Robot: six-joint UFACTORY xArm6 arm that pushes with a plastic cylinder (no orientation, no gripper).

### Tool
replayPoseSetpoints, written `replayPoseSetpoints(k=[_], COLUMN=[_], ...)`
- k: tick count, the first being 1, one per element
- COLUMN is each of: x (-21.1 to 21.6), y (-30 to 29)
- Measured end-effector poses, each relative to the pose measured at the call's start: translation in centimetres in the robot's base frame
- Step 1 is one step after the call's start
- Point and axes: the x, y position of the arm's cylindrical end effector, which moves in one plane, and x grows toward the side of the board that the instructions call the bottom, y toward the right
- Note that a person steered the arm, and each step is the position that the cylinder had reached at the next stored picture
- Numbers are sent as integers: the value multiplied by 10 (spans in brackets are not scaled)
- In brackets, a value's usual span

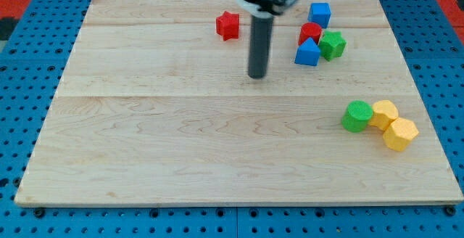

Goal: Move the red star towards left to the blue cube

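The red star [228, 25] lies near the view's top, a little left of centre. The blue cube [319, 13] sits at the top right, well to the right of the star. My tip [257, 75] rests on the board below and to the right of the red star, clear of it, and to the lower left of the blue cube. The dark rod rises from the tip to the arm's body at the top edge.
A red cylinder [310, 33], a blue triangular block [307, 53] and a green star [333, 44] cluster just below the blue cube. A green cylinder [357, 116] and two yellow blocks [384, 113] [399, 133] lie at the right. The wooden board [181, 151] sits on a blue pegboard.
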Motion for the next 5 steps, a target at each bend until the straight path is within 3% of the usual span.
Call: replayPoseSetpoints(k=[1,4,5], x=[-43,-26,-58], y=[-33,-67,-86])
